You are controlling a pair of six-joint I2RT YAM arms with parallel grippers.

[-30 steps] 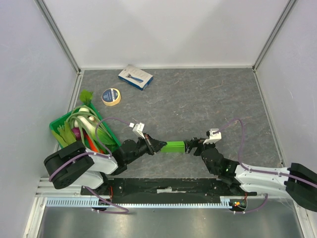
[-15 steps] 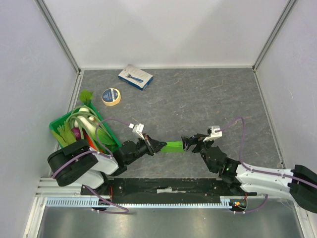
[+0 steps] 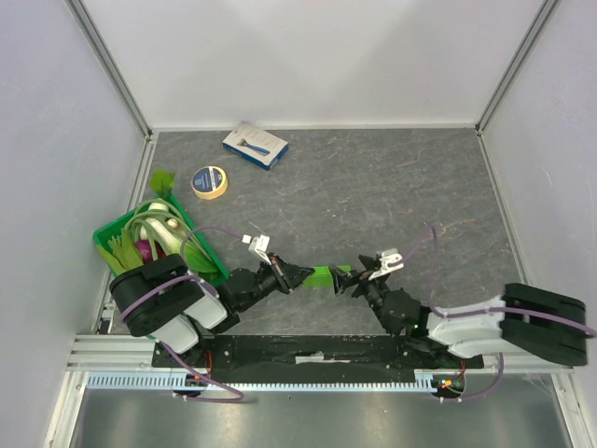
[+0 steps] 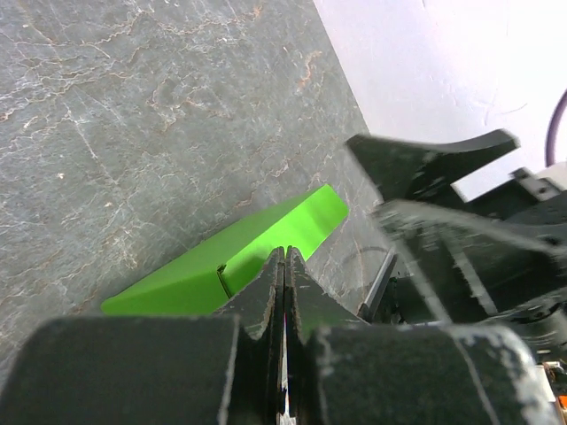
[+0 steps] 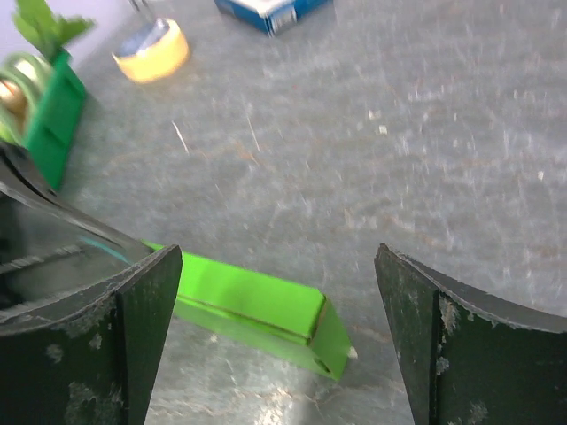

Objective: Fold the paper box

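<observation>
**Lime card box pinched at one end, open fingers at the other**

Nearest the arm bases, the paper box (image 3: 323, 276) lies flat on the grey table (image 3: 392, 187) between the two grippers, a narrow, partly folded strip of bright green card. The left gripper (image 4: 283, 255) has its fingers pressed together on the box's near edge. The right gripper (image 5: 277, 251) has its fingers spread wide, one to each side of the box's other end, neither touching it.

Further back on the left stands a darker green crate (image 3: 101, 240) against the side wall. It holds pale leek-like stalks, a purple onion, something orange and leafy greens. Beyond it lies a roll of tape (image 3: 209, 182), and farthest off, near the back wall, a flat blue-and-white carton (image 3: 255, 145).
</observation>
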